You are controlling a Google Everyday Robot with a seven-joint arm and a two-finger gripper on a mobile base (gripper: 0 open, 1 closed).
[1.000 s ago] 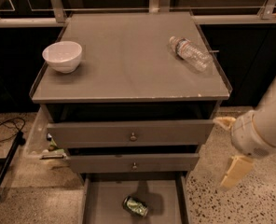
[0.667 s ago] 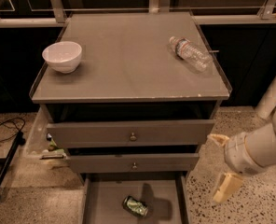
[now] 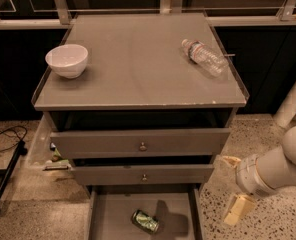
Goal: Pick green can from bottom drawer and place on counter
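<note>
Green can (image 3: 145, 221) lies on its side in the open bottom drawer (image 3: 113, 209); the gripper (image 3: 234, 186), spread wide and empty, hangs right of it above speckled floor (image 3: 283, 224). Bowl (image 3: 67, 60) and bottle (image 3: 204, 57) occupy the grey counter (image 3: 138, 74).

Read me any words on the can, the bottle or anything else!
Green can in the bottom drawer: pattern only, nothing readable.
Bottle on the counter: label too small to read.
Bowl: no text.
Gripper, right of the bottom drawer, fingers open: no text.
</note>
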